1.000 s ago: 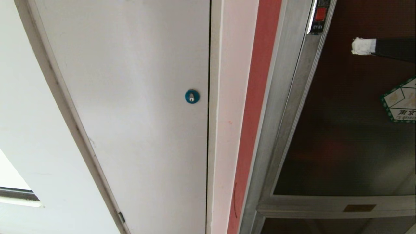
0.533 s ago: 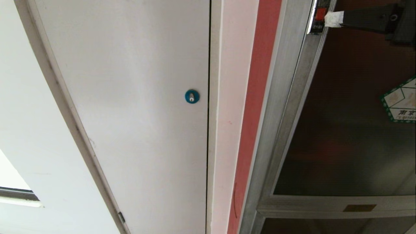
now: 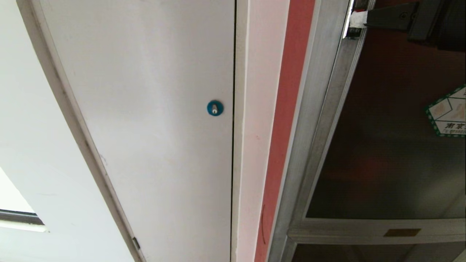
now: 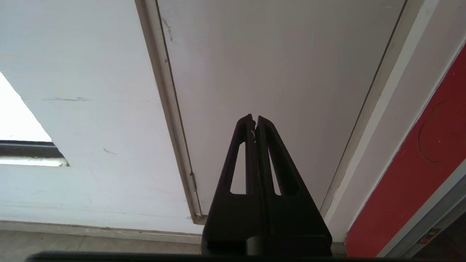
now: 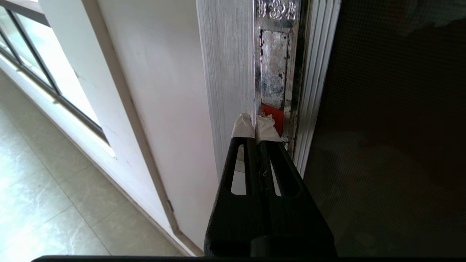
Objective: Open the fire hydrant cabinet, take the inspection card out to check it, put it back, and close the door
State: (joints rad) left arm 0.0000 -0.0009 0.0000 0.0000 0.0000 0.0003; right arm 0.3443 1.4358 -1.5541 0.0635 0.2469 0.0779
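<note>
right gripper reaches the red latch on the closed cabinet door

a second ago the right gripper (image 3: 358,19), black fingers tipped in white tape and pressed together with nothing between them, hung in front of the dark glass, lower and well clear of the frame. now it has travelled up and across to the silver edge, and in the right wrist view its taped tips (image 5: 256,125) sit right at the small red latch (image 5: 272,115), touching it or just short of it. this looks like the opening step: the latch must be pressed or hooked before anything else can follow.

the large dark tinted glass door in its silver frame (image 3: 386,127), bearing a green-edged hexagonal sticker (image 3: 448,112), is shut, so the tall silver metal-framed fire hydrant cabinet (image 3: 320,120) shows none of its contents. the inspection card is out of sight, presumably inside.

the left gripper (image 4: 255,122), fingers closed and empty, is parked facing the plain white door with a round blue lock (image 3: 215,108).
</note>
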